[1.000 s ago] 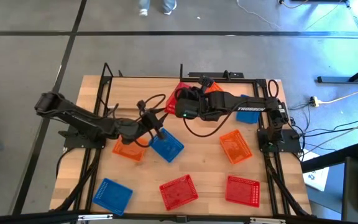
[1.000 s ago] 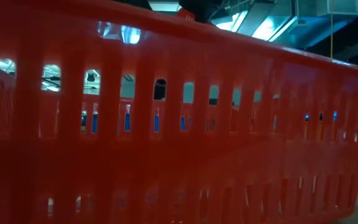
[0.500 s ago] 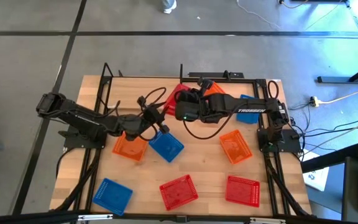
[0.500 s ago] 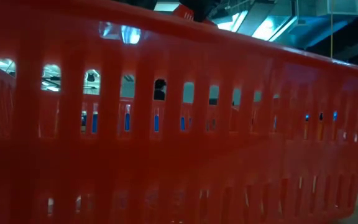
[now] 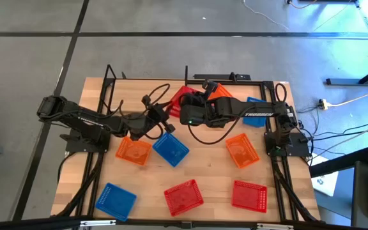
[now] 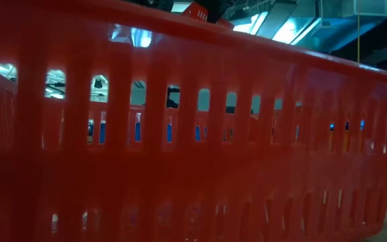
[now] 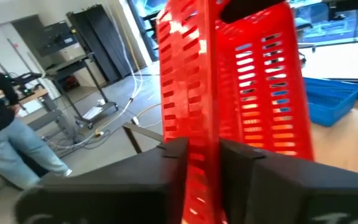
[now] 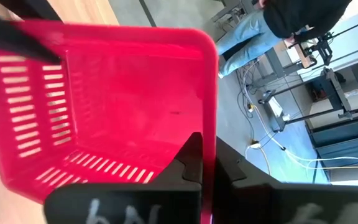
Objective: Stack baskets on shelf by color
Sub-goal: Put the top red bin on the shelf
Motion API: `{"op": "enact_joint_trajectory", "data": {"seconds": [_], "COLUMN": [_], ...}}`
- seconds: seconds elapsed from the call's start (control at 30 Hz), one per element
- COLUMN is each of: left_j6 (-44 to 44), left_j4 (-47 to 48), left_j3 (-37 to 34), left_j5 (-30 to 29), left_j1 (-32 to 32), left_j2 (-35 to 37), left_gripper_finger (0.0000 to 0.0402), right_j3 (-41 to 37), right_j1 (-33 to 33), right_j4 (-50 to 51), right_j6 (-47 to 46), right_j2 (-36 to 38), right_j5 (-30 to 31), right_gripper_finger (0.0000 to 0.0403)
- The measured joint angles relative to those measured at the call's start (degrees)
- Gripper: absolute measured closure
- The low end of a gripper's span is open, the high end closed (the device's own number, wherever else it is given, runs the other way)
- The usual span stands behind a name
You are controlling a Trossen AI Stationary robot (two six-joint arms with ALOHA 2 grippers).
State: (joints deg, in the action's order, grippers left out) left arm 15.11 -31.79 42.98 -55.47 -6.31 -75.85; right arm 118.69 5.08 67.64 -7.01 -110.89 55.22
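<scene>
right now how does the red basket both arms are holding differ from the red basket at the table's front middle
The held red basket is up off the table, tilted on edge at the back by the shelf; the front red basket lies flat on the table, open side up. The held one is pinched at its walls by the left gripper and the right gripper; the front one is untouched. Both share the same red slotted-wall shape.

Both arms are dark, near-black, built of slim jointed segments on black bases. The right arm [image 5: 248,114] carries white lettering along one link, too small to read for certain, and a small green light near its wrist. Loose black cables loop above the left arm [image 5: 88,121]. The fingers [image 7: 173,163] are flat, matte black, square-edged blocks.
</scene>
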Motion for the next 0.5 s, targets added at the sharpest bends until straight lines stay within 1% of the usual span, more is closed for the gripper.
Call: {"op": "enact_joint_trajectory", "data": {"seconds": [0.07, 0.17, 0.3, 0.4, 0.5], "left_j6": [-0.4, -1.9, -2.2, -2.3, -5.5], "left_j4": [0.3, 1.5, 5.6, 10.2, 14.1], "left_j3": [0.6, 2.1, 4.5, 6.1, 7.2], "left_j5": [-0.6, -0.8, -1.7, -2.2, -1.5], "left_j1": [0.0, 0.1, 0.0, -0.2, -0.2], "left_j2": [0.0, 0.0, 0.0, 0.0, 0.0], "left_gripper_finger": [0.0392, 0.0399, 0.0401, 0.0401, 0.0401], "right_j3": [0.0, 0.0, 0.0, 0.0, 0.4], "right_j1": [0.0, 0.0, 0.0, 0.1, 0.2], "right_j4": [0.0, -0.3, -0.6, -0.6, -0.4], "right_j6": [-0.2, -0.3, 0.2, 1.6, 1.9], "right_j2": [0.0, 0.0, 0.1, 0.1, 0.0], "right_j5": [0.0, 0.2, 0.0, -0.2, -0.6], "right_gripper_finger": [0.0403, 0.0400, 0.0388, 0.0371, 0.0343]}}
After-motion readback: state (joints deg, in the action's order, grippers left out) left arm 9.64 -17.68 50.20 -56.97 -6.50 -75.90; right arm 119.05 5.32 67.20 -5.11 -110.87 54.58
